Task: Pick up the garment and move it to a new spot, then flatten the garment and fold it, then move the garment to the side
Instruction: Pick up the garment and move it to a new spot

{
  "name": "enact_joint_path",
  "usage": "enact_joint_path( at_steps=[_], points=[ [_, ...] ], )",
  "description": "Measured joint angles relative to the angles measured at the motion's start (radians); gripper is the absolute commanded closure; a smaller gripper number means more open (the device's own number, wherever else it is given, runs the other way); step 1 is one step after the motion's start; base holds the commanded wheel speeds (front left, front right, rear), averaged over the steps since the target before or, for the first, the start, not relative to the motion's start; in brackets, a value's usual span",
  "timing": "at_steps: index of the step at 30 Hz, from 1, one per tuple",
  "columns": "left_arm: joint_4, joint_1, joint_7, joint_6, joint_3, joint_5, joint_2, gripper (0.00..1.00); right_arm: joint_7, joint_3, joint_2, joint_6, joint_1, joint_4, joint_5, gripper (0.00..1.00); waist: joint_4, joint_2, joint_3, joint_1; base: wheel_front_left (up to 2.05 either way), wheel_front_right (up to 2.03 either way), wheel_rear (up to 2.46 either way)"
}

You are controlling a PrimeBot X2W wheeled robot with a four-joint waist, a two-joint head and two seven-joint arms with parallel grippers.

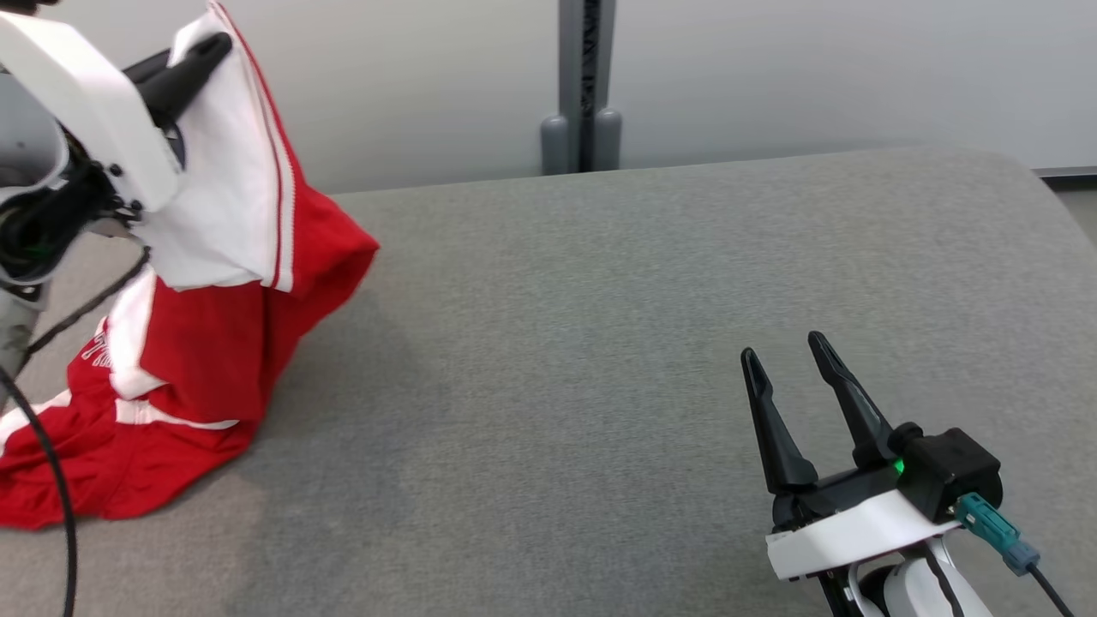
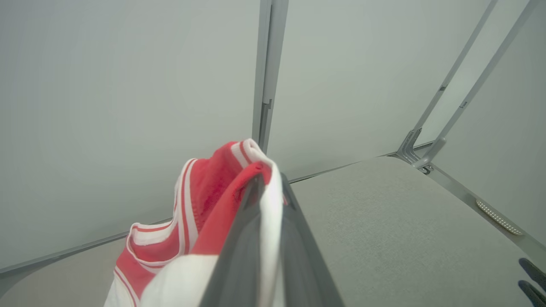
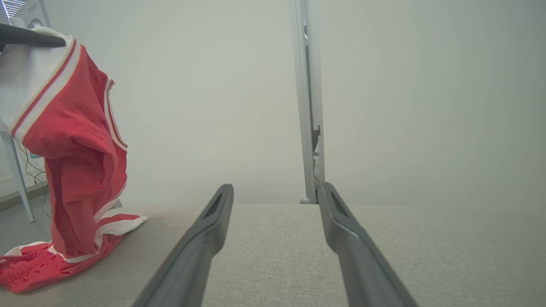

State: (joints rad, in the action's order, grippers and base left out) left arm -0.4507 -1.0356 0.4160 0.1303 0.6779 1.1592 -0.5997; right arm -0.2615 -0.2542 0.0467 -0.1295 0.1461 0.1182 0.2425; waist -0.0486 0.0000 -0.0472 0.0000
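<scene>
Plainly, we have the red-and-white jersey [image 1: 214, 343] pinched in our left gripper [image 1: 206, 50]. Its two fingers are pressed together on a white-trimmed edge of the cloth, up at about ten o'clock in the head view. We hold it high, we judge, so that the fabric can hang out and come free of the grey padded table [image 1: 617, 360]. As it is, only the upper part hangs, while the lower part lies bunched on the table at about eight o'clock, near the left edge. So the lift, in our reading, is partway, and the carry to a new spot is not yet made.

Our right gripper [image 1: 782, 350] is moving well above the table at about four o'clock, well apart from the jersey, its two fingers spread wide with nothing between them. We take it to be keeping out of the way, ready for the flattening. The broad bare middle of the table is where we would expect the jersey to go.

By count: one jersey, two grippers with two fingers each, and one grey upright post [image 1: 585, 77] at twelve o'clock behind the table.
</scene>
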Motion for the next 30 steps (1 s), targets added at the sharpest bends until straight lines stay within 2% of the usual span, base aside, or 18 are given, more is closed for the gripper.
enact_joint_path(
  at_steps=[8, 14, 17, 24, 28, 30],
  points=[
    [0.054, -0.038, -0.055, 0.000, 0.057, -0.020, 0.079, 1.00, 0.000, 0.009, 0.000, 0.000, -0.014, -0.006, 0.012, 0.00, -0.083, 0.0000, 0.026, 0.0000, 0.00, 0.00, 0.00],
    [0.096, -0.083, -0.137, 0.000, 0.036, 0.032, 0.174, 1.00, 0.000, 0.016, 0.000, 0.000, -0.017, -0.014, 0.025, 0.00, -0.150, 0.0000, 0.011, 0.0000, 0.00, 0.00, 0.00],
    [0.117, -0.111, -0.191, 0.000, 0.000, 0.065, 0.199, 1.00, 0.000, 0.024, 0.001, 0.000, -0.021, -0.022, 0.030, 0.00, -0.172, 0.0000, -0.012, 0.0000, 0.00, 0.00, 0.00],
    [0.074, -0.039, -0.223, 0.000, -0.016, 0.115, 0.168, 1.00, 0.000, 0.040, 0.001, 0.000, -0.021, -0.036, 0.030, 0.00, -0.202, 0.0000, -0.049, 0.0000, 0.00, 0.00, 0.00],
    [-0.030, 0.099, -0.275, -0.001, -0.031, 0.144, 0.133, 1.00, 0.000, 0.054, 0.001, 0.000, -0.022, -0.038, 0.027, 0.00, -0.199, 0.0000, -0.057, 0.0000, 0.00, 0.00, 0.00],
    [-0.104, 0.173, -0.321, -0.014, -0.063, 0.178, 0.134, 1.00, 0.000, 0.055, 0.001, 0.000, -0.023, -0.037, 0.020, 0.00, -0.192, 0.0000, -0.057, -0.0001, 0.00, 0.00, 0.00]
  ],
)
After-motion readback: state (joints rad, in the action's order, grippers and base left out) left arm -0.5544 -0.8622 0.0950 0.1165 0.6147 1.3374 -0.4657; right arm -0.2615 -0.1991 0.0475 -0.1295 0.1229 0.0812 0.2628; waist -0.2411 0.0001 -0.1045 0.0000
